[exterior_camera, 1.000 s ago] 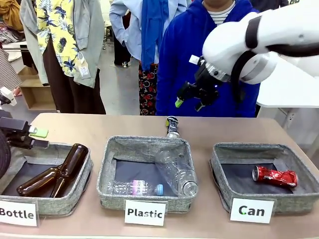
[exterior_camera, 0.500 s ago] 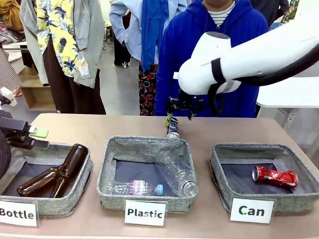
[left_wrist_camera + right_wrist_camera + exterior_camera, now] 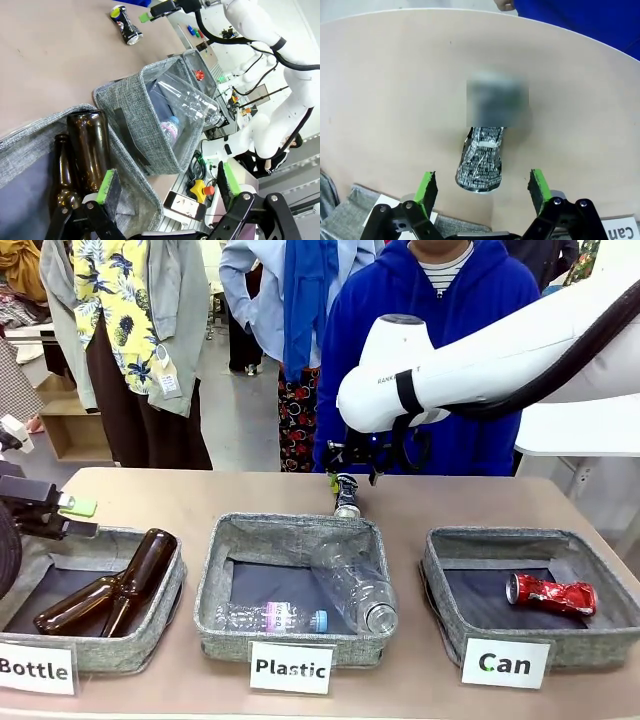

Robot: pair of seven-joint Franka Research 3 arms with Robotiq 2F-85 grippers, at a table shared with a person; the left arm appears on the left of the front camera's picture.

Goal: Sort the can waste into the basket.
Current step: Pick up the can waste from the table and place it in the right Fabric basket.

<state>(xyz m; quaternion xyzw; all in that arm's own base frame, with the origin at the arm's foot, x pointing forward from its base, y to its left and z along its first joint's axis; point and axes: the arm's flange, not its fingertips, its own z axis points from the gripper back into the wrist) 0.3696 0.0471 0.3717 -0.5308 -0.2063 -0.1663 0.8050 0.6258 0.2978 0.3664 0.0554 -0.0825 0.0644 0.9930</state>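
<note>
The dark crushed can [image 3: 346, 496] with white print lies on the table behind the middle basket; it shows as can [image 3: 482, 160] in the right wrist view and can [image 3: 125, 24] in the left wrist view. My right gripper [image 3: 352, 466] hangs open just above it, green pads [image 3: 426, 186] standing to either side of the can without touching. A shiny red crushed can [image 3: 551, 594] lies inside the grey "Can" basket [image 3: 438, 592] at the right. My left gripper [image 3: 165, 187] is open over the "Bottle" basket [image 3: 165, 608], holding nothing.
Brown glass bottles [image 3: 110, 585] lie in the left basket and clear plastic bottles [image 3: 355, 585] in the "Plastic" basket [image 3: 215, 580]. A person in a blue hoodie [image 3: 440, 350] stands at the far table edge behind my right arm.
My right arm has swung left and down from above the right side until its open gripper sits over the dark can. The left arm and the baskets have not moved.
</note>
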